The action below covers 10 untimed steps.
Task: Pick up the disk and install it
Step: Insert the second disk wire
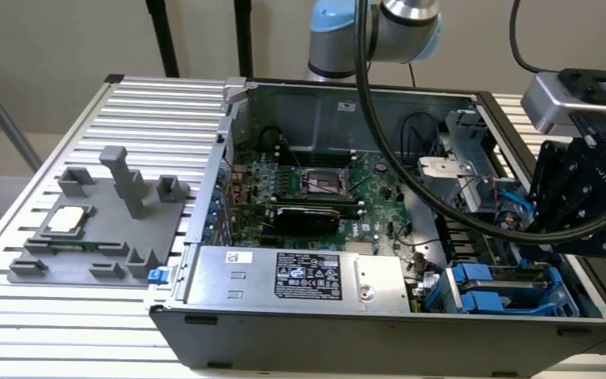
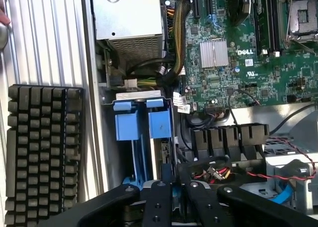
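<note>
Nearest the lens in the wrist view, the hand (image 2: 174, 202) shows as black linkages drawn close together over the drive bay; a sliver of blue sits between them, but whether the fingers are clamping anything I cannot tell.

Going from the exterior view's left: a grey fixture block (image 1: 98, 229) lies on the slatted tabletop (image 1: 29, 316), with a small square processor chip (image 1: 66, 219) resting in it. Next comes the open computer case (image 1: 387, 332), its silver power supply box (image 1: 293, 276) along the near wall and the green motherboard (image 1: 324, 197) behind. At the exterior view's right the hand (image 1: 577, 197) hangs low over the case's near corner, just above the blue carriers.

The disk (image 1: 498, 288) appears to sit in that bay: blue plastic carrier tabs (image 2: 143, 123) stand side by side there, directly ahead of the hand. Its metal body and label are hidden, so I cannot confirm which carrier holds it.

By my judgement the pick-up and carry are done, and the work is at the seating stage; whether the disk is fully home and released is not shown.
</note>
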Each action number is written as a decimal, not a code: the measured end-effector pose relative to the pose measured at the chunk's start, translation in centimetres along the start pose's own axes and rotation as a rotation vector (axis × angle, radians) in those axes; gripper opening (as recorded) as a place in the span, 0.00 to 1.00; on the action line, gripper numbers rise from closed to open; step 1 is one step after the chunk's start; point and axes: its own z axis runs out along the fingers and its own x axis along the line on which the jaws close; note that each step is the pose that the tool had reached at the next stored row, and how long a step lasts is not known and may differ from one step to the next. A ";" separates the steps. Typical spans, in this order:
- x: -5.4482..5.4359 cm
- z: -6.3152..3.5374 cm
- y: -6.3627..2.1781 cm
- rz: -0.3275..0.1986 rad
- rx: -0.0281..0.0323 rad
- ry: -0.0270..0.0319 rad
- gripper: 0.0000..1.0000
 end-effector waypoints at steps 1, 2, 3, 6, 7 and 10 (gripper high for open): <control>0.0 0.00 0.00 0.000 0.0000 0.0002 0.00; 0.0 0.00 0.02 0.000 0.0000 0.0001 0.00; 0.0 -0.01 0.15 -0.001 0.0004 0.0004 0.00; 0.1 0.01 0.77 -0.005 0.0031 0.0002 0.00; 0.1 0.03 0.97 -0.007 0.0047 -0.0001 0.00; 0.2 0.07 1.45 -0.012 0.0131 -0.0011 0.00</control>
